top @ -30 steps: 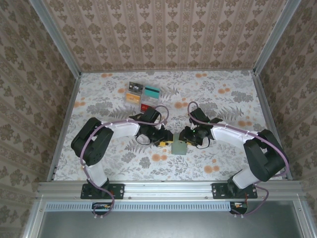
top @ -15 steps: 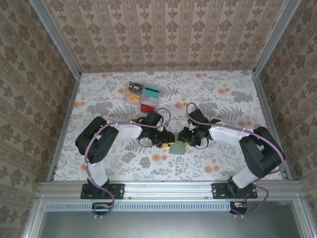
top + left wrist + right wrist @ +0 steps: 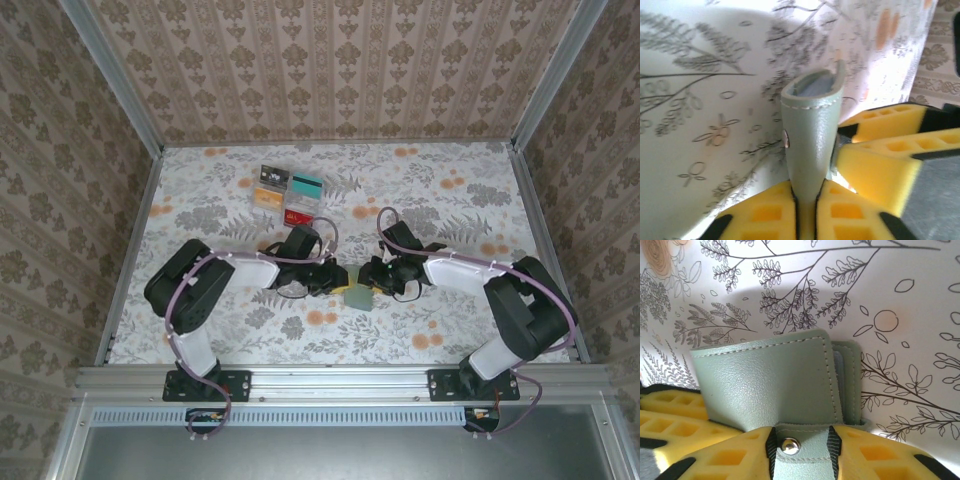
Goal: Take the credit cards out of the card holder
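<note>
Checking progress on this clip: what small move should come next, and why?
Probably the right fingers should tug the snap strap free. The card holder looks closed; the left fingers clamp its edge, steadying it, and the strap already sits between the right fingers.

the card holder point(image 3: 360, 298) is a small grey-green bifold wallet, folded shut, with pale stitching along its rounded edges. a paler blue-grey lining point(image 3: 815, 87) peeks out at the open edge. a strap tab point(image 3: 805, 432) carries a round metal snap stud point(image 3: 790, 444) (shiny, silver-coloured). it sits mid-way across the floral table point(image 3: 450, 200), towards the near side.
</note>
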